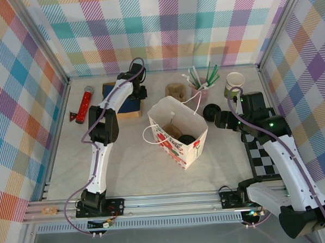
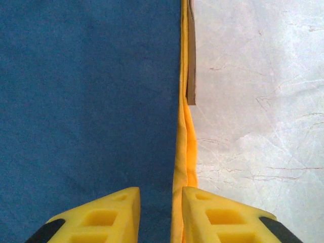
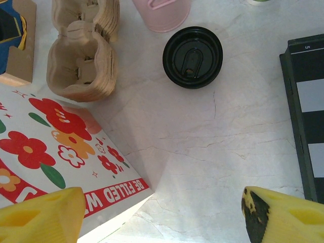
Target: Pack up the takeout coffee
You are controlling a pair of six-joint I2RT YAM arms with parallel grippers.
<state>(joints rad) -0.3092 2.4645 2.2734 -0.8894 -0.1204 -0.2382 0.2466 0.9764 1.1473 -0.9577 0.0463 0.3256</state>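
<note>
**Packing task, early to middle stage.** The takeout coffee (image 3: 192, 56), seen from above as a round black lid, stands on the table (image 3: 217, 152) to the right of the paper bag (image 1: 176, 149), apart from it and not yet packed. It is just near of the pink cup of straws (image 1: 200, 90) and right of the pulp carrier stack (image 3: 81, 55).

The bag stands upright and open at the centre of the table. Inside it are something brown and a dark round shape; what they are cannot be told, so any earlier packing is uncertain.

The right gripper (image 3: 161, 215) hangs above the table on the near side of the coffee, its fingers spread wide with nothing between them. It is apart from the lid.

The left gripper (image 2: 161, 202) is just left of centre, over a blue pad (image 2: 86, 101) with a yellow edge (image 2: 185, 147). Its fingers are nearly together with a narrow gap. Whether they pinch that edge cannot be told.

Judged remaining: grasp the coffee, lift it over the bag's rim, lower it in upright and release it.
</note>
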